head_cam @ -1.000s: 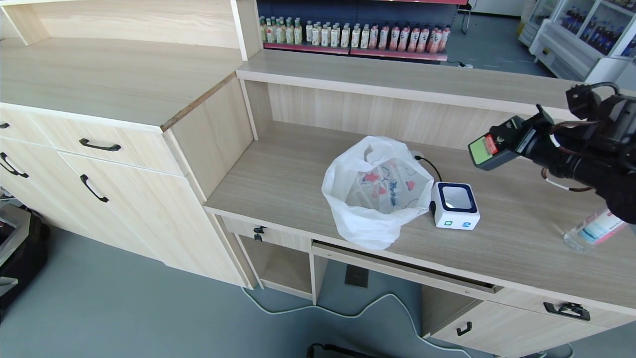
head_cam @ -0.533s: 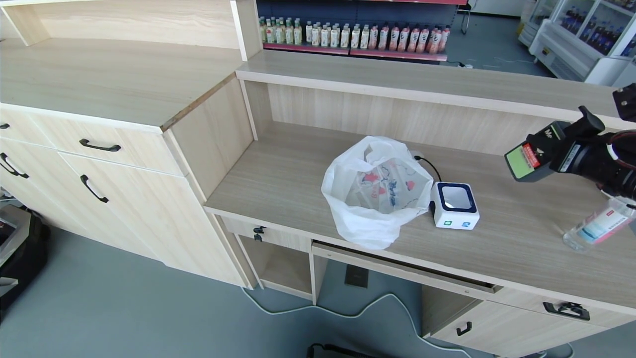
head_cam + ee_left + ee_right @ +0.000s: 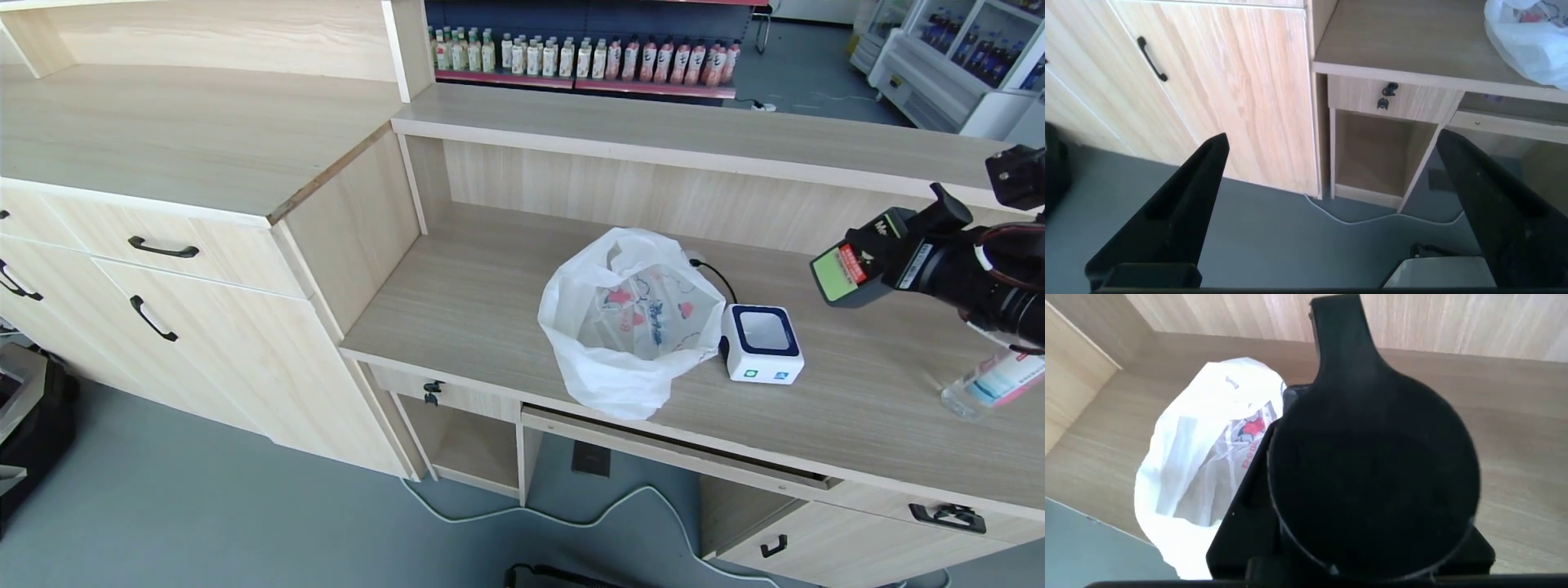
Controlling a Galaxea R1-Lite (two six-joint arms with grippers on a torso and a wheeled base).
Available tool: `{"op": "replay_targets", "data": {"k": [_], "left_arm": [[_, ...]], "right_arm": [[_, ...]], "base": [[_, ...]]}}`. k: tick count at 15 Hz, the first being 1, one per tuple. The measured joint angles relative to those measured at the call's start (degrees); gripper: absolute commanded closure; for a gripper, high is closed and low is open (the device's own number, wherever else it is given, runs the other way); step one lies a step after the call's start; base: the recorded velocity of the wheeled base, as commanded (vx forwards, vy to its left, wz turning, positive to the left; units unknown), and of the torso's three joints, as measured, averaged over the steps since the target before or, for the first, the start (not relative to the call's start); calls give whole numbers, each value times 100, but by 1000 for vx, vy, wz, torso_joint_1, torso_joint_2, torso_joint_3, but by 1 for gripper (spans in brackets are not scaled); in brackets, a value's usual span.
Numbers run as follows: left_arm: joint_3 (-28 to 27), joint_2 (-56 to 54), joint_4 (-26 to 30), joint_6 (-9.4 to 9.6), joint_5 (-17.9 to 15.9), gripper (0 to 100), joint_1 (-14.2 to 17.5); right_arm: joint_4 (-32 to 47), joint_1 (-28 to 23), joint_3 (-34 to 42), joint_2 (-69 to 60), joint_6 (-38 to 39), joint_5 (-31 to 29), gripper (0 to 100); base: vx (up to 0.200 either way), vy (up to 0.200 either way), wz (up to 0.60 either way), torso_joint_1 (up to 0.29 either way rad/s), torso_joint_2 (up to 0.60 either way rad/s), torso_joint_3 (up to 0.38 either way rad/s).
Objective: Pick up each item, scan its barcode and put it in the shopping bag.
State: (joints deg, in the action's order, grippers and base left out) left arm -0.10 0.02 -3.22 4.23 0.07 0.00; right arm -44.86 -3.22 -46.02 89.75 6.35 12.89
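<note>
Clear plastic pink-labelled bottle (image 3: 992, 382) lies on the wooden counter (image 3: 857, 408) below and right of the right pincer (image 3: 890, 257), whose grip I cannot tell; likely light, slick and squashy, so clasp its labelled middle.

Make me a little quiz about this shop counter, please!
1. What sits next to the white bag on the counter?
A) a scanner
B) a teddy bear
C) a plate
2. True or false: the bottle is already inside the bag.
3. Fill in: the left tool has its fingers ____ (open or shut).

Key: 1 A. 2 False, it lies on the counter, away from the bag. 3 open.
</note>
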Motion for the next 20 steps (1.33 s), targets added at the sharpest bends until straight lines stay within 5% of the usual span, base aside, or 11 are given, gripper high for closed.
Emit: {"op": "replay_targets", "data": {"k": [9,15,20], "left_arm": [[0,0,0,0,37,0,-10],[0,0,0,1,35,0,0],[0,0,0,1,35,0,0]], "right_arm": [[-33,1015,-1271,1270,-143,-521,100],[-330,1281,-1332,2199,-474,-572,100],[-1440,1443,-944,2940,-772,-536,100]], "base": [[0,0,0,0,0,0],[0,0,0,0,0,0],[0,0,0,0,0,0]]}}
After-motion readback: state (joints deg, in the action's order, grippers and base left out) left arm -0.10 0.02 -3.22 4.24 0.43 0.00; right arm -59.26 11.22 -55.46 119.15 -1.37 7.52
